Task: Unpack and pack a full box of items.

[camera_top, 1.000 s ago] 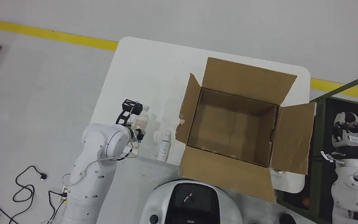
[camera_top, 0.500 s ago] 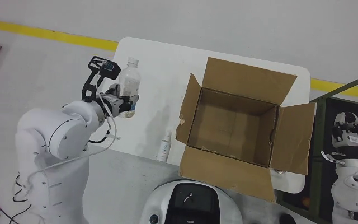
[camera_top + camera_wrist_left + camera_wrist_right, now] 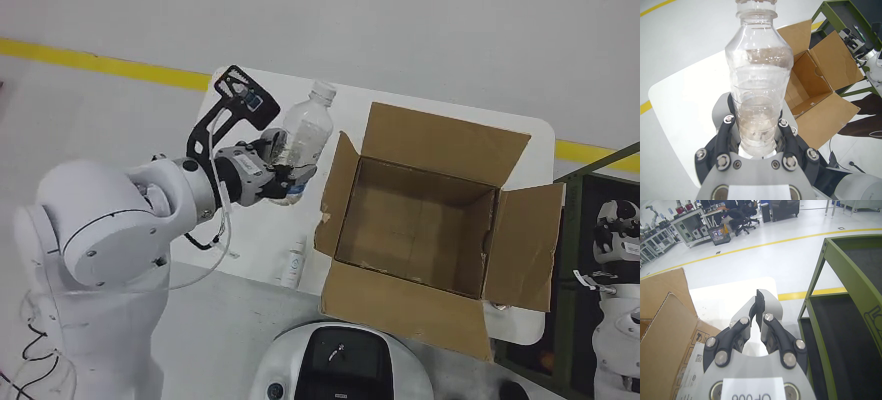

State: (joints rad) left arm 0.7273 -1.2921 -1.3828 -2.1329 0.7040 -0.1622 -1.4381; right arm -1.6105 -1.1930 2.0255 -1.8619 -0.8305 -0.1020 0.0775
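Change: You can see that the left arm has risen from the near-left part of the table (image 3: 350, 90) and swung toward the box (image 3: 400, 300), taking the clear bottle (image 3: 302, 130) up with it.
Meaning for the task: I judge that the pick is done. The box looks empty inside and its four flaps stand open, so this is probably the packing half. The carry to the opening is not yet finished.
Left gripper: The left gripper (image 3: 756, 123) is clamped on the lower part of the clear bottle, one finger on each side.
Right gripper: The right gripper (image 3: 757, 308) has its pads pressed together with nothing between them. It hangs over a table corner, between the box and a green cart (image 3: 851, 277).
Where the bottle is: It is in the air over the table, just beside the left flap of the box and not yet above the opening. It is tilted, with the cap toward the far side.
How the bottle looks: It is transparent plastic with ribs around the body and a pale cap. It seems to hold clear liquid with some air under the shoulder, and I see a blue label near its base.
Handling: The wall is smooth and round and the liquid may shift, so you should expect some slip if the arm turns quickly.
Also on the table: A small white bottle (image 3: 293, 262) lies just beside the near-left corner of the box.
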